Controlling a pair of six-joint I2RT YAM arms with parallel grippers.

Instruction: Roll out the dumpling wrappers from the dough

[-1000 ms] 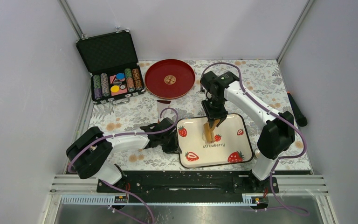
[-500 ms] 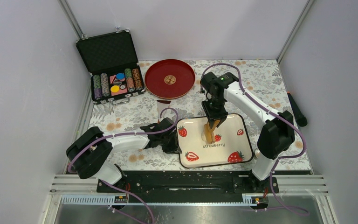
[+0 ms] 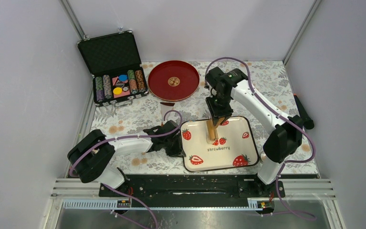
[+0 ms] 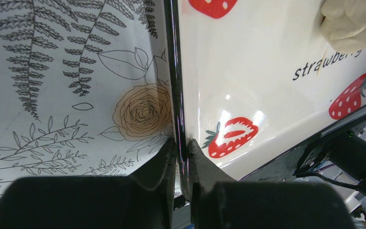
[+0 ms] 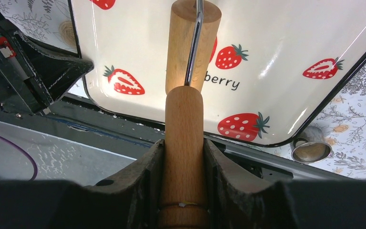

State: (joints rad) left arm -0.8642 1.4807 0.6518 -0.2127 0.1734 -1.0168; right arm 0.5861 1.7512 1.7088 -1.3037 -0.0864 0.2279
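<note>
The tray point(image 3: 240, 143) sits on the table point(image 3: 271, 76) by the front edge, near the middle. The left gripper point(image 4: 182, 145) is pinched tight on the tray's left rim, with one finger outside the rim and one inside.

The right gripper point(image 5: 183, 148) is clamped on the handle of the roller point(image 5: 183, 114), with a finger pressed on each side of the wood. The roller points down at the middle of the tray. A thin metal rod joins the handle to its fat round part.

The dough point(image 4: 350, 21) is a pale lump on the tray near the middle, just on the far side of the word "strawberry" (only a bit of it shows, in the corner of the left wrist view). From above, the roller hides it, so I cannot tell if the two touch.

A small metal ring point(image 5: 310, 150) lies on the table just off the tray's front right corner. A red plate point(image 3: 173, 80) is at the back edge of the table, well apart from the tray. An open black case point(image 3: 113, 67) with coloured chips sits at the back left corner.
</note>
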